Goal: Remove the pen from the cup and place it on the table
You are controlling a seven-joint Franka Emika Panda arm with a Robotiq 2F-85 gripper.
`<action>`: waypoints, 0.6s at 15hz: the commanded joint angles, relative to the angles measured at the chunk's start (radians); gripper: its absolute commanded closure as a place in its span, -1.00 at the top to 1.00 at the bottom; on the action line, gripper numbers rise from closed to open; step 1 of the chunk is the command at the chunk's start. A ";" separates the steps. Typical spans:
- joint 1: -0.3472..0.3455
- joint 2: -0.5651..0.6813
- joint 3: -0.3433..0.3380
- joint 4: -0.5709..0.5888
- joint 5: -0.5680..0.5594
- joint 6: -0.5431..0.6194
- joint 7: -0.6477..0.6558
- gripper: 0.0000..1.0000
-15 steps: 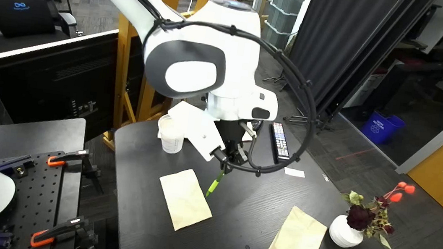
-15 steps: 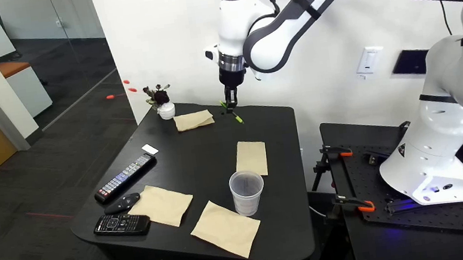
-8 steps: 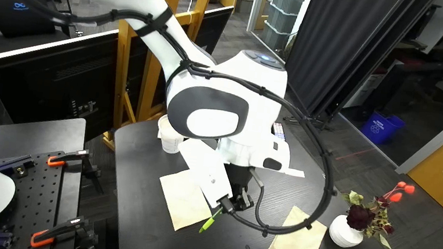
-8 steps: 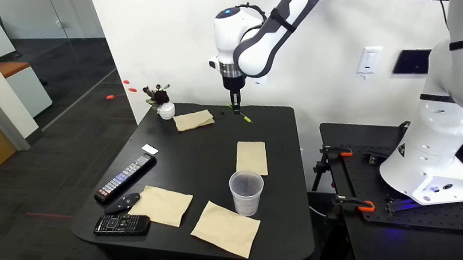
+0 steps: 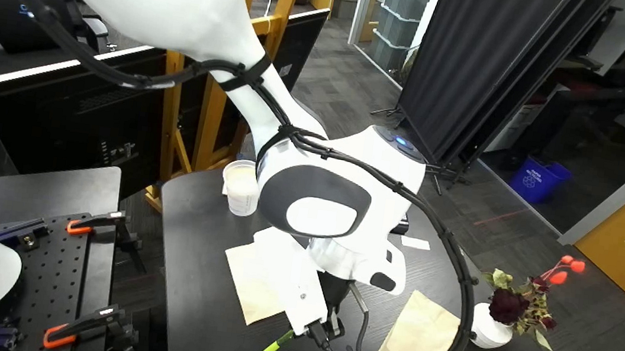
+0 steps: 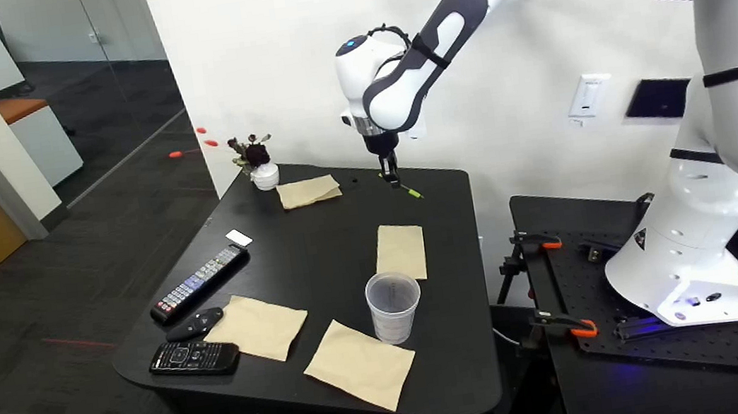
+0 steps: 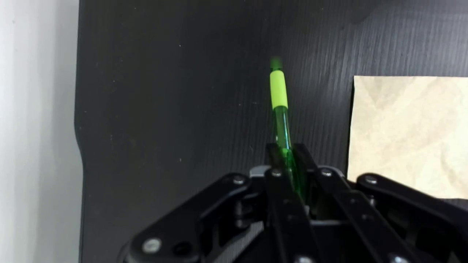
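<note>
The yellow-green pen [image 7: 279, 89] is clamped between the fingertips of my gripper [image 7: 285, 150]. It slants out past the fingers over the dark table [image 7: 164, 109]. The pen also shows in both exterior views [image 5: 272, 350] [image 6: 414, 192], and my gripper [image 6: 392, 174] is low near the table's wall-side end. Whether the pen touches the table I cannot tell. The translucent white cup [image 6: 394, 307] stands upright at the opposite end, far from my gripper, with no pen in it. It also shows in an exterior view [image 5: 242, 191], where my arm hides the fingertips.
A tan paper sheet [image 6: 400, 253] lies between gripper and cup; another [image 6: 308, 191] lies near the white flower vase [image 6: 265, 176]. Two more sheets [image 6: 360, 365] [image 6: 260, 327], a long remote [image 6: 201, 283], smaller remotes [image 6: 194, 358] and a white card [image 6: 239, 237] lie elsewhere.
My gripper has moved down and across the table's wall-side end, carrying the pen, rightward in an exterior view. It has moved farther from the cup. The cup has not moved.
</note>
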 commanded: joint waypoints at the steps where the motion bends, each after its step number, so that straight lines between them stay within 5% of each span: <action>1: -0.003 0.057 -0.002 0.052 -0.027 -0.049 0.018 -0.94; 9: 0.006 0.122 -0.009 0.071 -0.068 -0.044 0.049 -0.94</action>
